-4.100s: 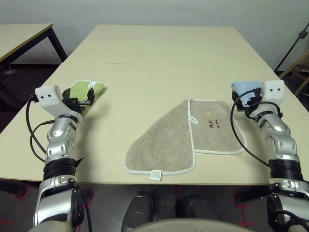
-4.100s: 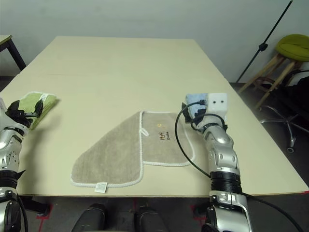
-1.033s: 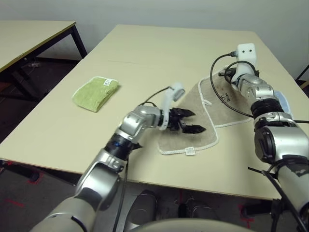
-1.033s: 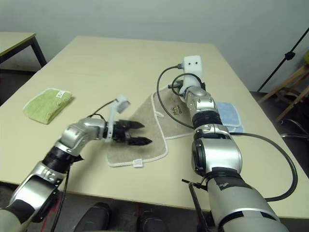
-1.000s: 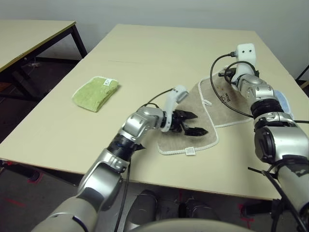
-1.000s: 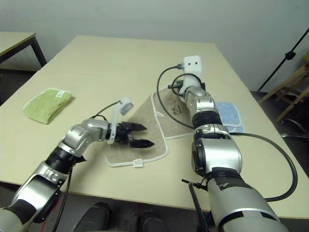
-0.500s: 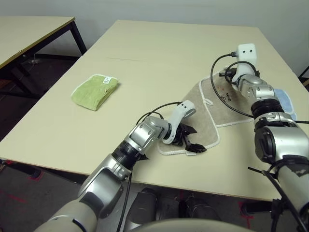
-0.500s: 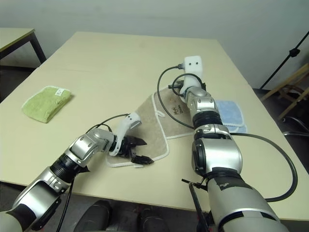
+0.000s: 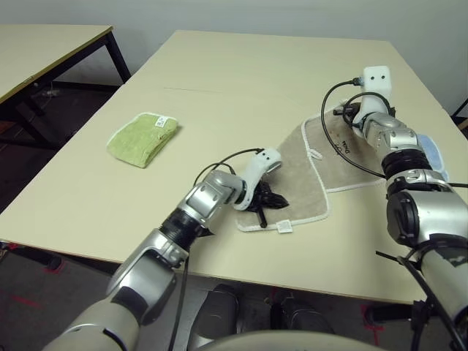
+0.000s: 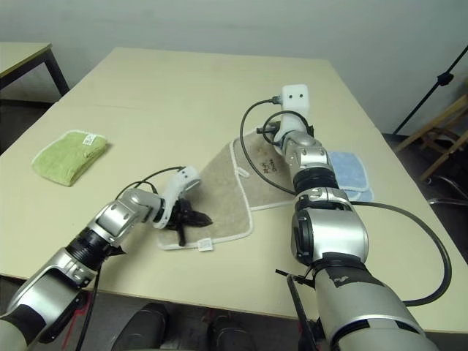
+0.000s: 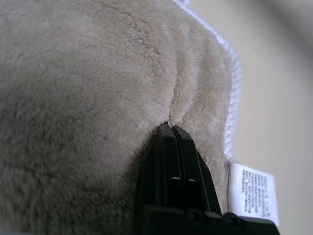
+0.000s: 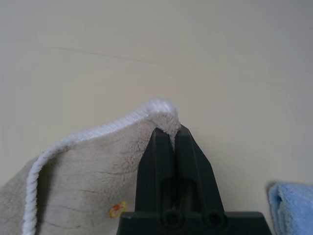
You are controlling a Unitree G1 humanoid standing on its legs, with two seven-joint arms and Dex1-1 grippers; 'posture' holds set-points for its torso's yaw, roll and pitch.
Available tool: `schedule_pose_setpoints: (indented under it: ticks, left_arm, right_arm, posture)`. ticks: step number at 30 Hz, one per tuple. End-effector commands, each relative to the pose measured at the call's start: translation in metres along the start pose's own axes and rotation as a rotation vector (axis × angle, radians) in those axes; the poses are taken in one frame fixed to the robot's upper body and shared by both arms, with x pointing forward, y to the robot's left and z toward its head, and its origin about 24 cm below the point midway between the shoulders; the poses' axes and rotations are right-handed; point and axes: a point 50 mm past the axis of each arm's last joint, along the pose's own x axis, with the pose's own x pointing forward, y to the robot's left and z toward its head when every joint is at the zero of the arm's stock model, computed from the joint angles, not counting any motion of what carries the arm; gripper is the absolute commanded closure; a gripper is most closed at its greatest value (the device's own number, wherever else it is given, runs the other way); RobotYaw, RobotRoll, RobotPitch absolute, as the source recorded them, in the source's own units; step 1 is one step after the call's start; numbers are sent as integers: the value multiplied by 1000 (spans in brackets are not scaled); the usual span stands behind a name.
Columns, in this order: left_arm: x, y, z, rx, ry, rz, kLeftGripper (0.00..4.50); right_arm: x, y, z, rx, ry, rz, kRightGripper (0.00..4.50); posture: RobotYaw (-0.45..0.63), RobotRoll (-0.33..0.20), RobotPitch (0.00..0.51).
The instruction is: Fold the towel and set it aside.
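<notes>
On the pale table (image 9: 241, 80), both grippers, left (image 11: 171, 128) and right (image 12: 174, 130), pinch the towel (image 9: 303, 172).

even soft indoor light, faint shadows, no glare, left wrist view blurred at edges

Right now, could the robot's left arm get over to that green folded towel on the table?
Probably not freely: the left gripper is shut on the towel near its front edge. The table between it and the green towel looks bare, so it would likely have to let go first.
</notes>
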Motion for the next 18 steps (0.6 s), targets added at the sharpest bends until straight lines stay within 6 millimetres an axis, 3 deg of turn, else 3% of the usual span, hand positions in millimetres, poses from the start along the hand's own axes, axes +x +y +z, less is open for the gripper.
schedule_pose_setpoints:
  ticks: [1, 6, 9, 11, 14, 18]
  left_arm:
    - [-16, 17, -35, -62, 125, 99, 4461]
    - [-40, 43, -36, -64, 102, 232, 4461]
    - [-49, 54, -27, -56, 53, 299, 4461]
    - [-51, 53, -11, -85, -45, 292, 4379]
    - [-52, 45, 11, -108, -153, 236, 3745]
    - [-44, 15, 35, -31, -156, 105, 2457]
  right_arm:
    - [0, -2, 6, 23, -11, -2, 4500]
    - [1, 3, 8, 25, -18, 18, 4500]
    - [1, 5, 8, 19, -22, 37, 4500]
    - [1, 6, 8, 19, -22, 47, 4500]
    - [0, 6, 8, 16, -20, 56, 4500]
    - [0, 6, 6, 13, -14, 60, 4500]
  posture:
    - [216, 0, 67]
    - [220, 0, 62]
    - [220, 0, 61]
    - [219, 0, 63]
    - [219, 0, 65]
    - [221, 0, 68]
